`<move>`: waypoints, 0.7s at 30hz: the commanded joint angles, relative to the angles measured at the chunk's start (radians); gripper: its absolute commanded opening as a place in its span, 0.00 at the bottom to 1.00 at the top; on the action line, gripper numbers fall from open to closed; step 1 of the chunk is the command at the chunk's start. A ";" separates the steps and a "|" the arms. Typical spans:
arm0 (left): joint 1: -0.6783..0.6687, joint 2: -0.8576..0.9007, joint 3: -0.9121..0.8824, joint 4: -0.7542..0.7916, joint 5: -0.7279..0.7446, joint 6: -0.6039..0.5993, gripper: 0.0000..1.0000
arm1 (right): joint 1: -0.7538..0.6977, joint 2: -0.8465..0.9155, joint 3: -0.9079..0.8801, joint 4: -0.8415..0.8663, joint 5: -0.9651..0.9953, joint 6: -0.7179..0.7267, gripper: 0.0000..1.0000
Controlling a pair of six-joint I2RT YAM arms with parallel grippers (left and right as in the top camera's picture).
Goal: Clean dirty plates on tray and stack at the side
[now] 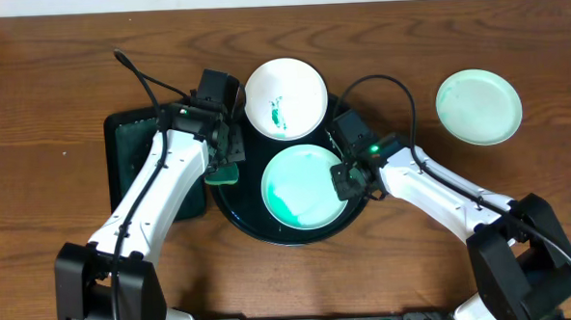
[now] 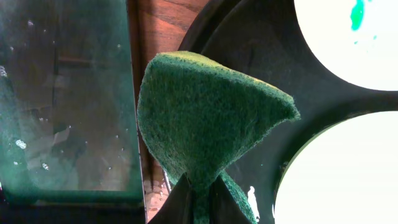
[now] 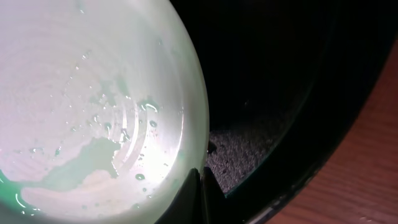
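The left end effector [image 2: 194, 196] was clamped on a green sponge [image 2: 205, 118] over the tray [image 1: 269, 233] at its left rim. The right end effector [image 3: 198, 186] pinched the mint plate [image 1: 301, 188] by its right edge, in the tray beside the white plate [image 1: 285, 97]. A second mint plate [image 1: 478, 106] lay well apart on the tabletop [image 1: 368, 272].

Soft, even light is falling from above in the overhead view, keeping the table [image 1: 31, 84] sharp and shadows faint; the tray [image 1: 245, 222] is reading as flat black. From the left wrist, the white plate [image 2: 348, 37] is blowing out to blank white, while the sponge [image 2: 205, 118] is showing crisp fibres. From the right wrist, the mint plate [image 3: 93, 93] is glaring softly, slightly blurred, and the tray's floor is sinking into darkness.
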State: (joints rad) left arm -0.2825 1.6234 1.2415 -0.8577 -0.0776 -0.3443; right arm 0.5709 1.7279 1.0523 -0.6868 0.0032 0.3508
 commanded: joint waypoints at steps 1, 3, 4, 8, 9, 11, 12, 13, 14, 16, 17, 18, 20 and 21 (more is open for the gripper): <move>0.003 0.007 0.023 -0.005 -0.002 -0.013 0.07 | 0.007 0.012 -0.002 0.007 -0.047 0.041 0.31; 0.003 0.007 0.023 -0.005 -0.002 -0.013 0.07 | 0.007 0.016 -0.002 0.016 -0.065 0.062 0.49; 0.003 0.007 0.023 -0.005 -0.002 -0.013 0.07 | 0.007 0.021 -0.002 0.027 -0.077 0.063 0.51; 0.003 0.007 0.023 -0.005 -0.002 -0.012 0.07 | 0.007 0.047 -0.002 0.071 -0.103 0.094 0.57; 0.003 0.007 0.023 -0.006 -0.002 -0.012 0.07 | 0.007 0.057 -0.002 0.079 -0.106 0.111 0.55; 0.003 0.007 0.023 -0.006 -0.002 -0.011 0.07 | 0.007 0.084 -0.002 0.099 -0.118 0.127 0.52; 0.003 0.007 0.023 -0.006 -0.002 -0.009 0.07 | 0.007 0.100 -0.002 0.112 -0.128 0.127 0.52; 0.003 0.007 0.023 -0.006 -0.002 -0.008 0.07 | 0.007 0.116 -0.002 0.122 -0.129 0.127 0.50; 0.003 0.007 0.023 -0.006 -0.002 -0.008 0.07 | 0.007 0.135 -0.002 0.140 -0.126 0.121 0.46; 0.003 0.007 0.023 -0.005 -0.002 -0.008 0.07 | 0.005 0.149 -0.002 0.176 -0.122 0.092 0.28; 0.003 0.007 0.023 -0.005 -0.002 -0.008 0.07 | 0.005 0.151 -0.002 0.194 -0.113 0.081 0.22; 0.003 0.007 0.023 -0.005 -0.002 -0.006 0.07 | 0.005 0.151 -0.002 0.218 -0.100 0.074 0.20; 0.003 0.007 0.023 -0.005 -0.002 -0.005 0.07 | 0.005 0.151 -0.002 0.250 -0.098 0.059 0.13; 0.003 0.007 0.023 -0.006 -0.002 -0.005 0.07 | 0.005 0.151 -0.002 0.259 -0.096 0.058 0.11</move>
State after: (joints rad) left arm -0.2825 1.6234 1.2415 -0.8604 -0.0776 -0.3439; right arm 0.5697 1.8450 1.0534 -0.4530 -0.0845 0.4297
